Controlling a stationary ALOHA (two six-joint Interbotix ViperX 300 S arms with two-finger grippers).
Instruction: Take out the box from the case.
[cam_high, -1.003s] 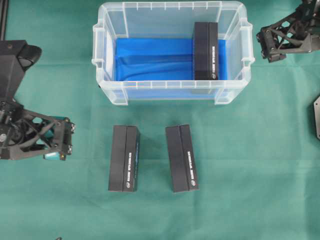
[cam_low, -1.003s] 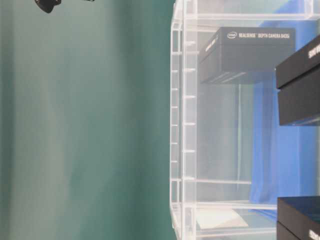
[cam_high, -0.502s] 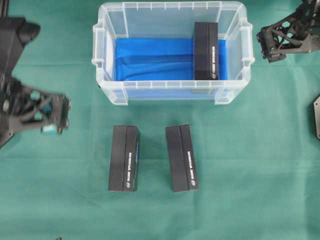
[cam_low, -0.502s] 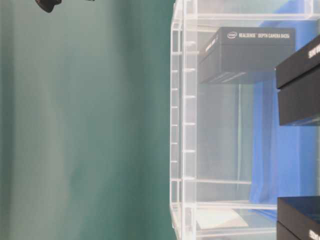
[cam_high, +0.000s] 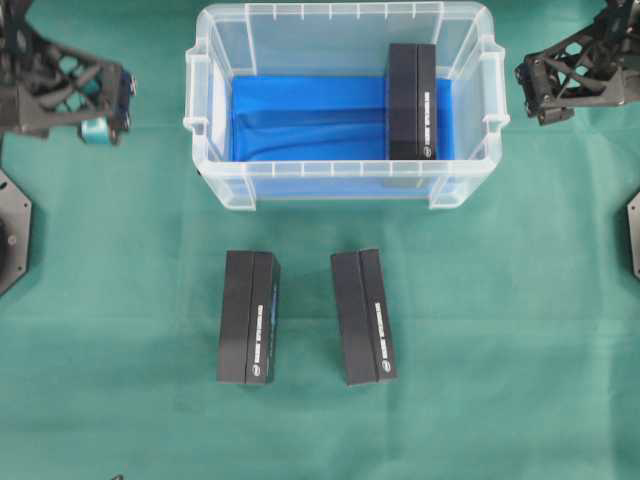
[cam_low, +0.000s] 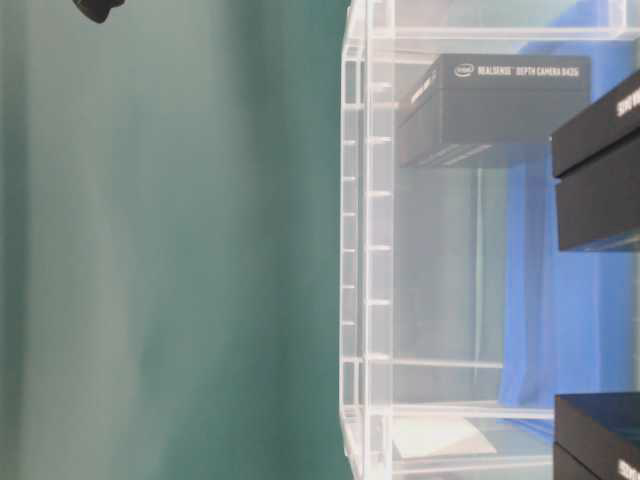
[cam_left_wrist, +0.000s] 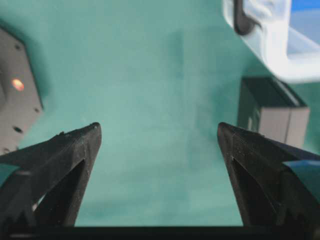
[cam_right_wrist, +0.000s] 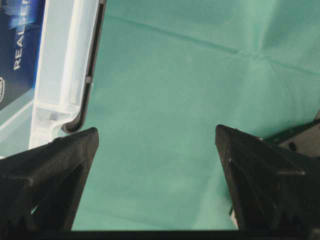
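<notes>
while both arms sit outside the case (cam_high: 345, 185), one black box (cam_high: 412, 101) stands on the blue lining (cam_high: 300, 115) inside it, near the case's right end wall. case is clear plastic, rim handles at both short ends. left gripper (cam_high: 108, 100) hangs over the green cloth (cam_high: 480, 330) off the case's left end, apart from the handle, jaws spread wide, nothing between them; its wrist view shows only cloth in the gap, with a case corner at upper right. right gripper (cam_high: 535, 95) sits just off the case's right handle, not touching, jaws also wide and empty. two more black boxes lie on the cloth in front of the case: left outside box (cam_high: 248, 316) and right outside box (cam_high: 363, 316), side by side, apart from each other.
</notes>
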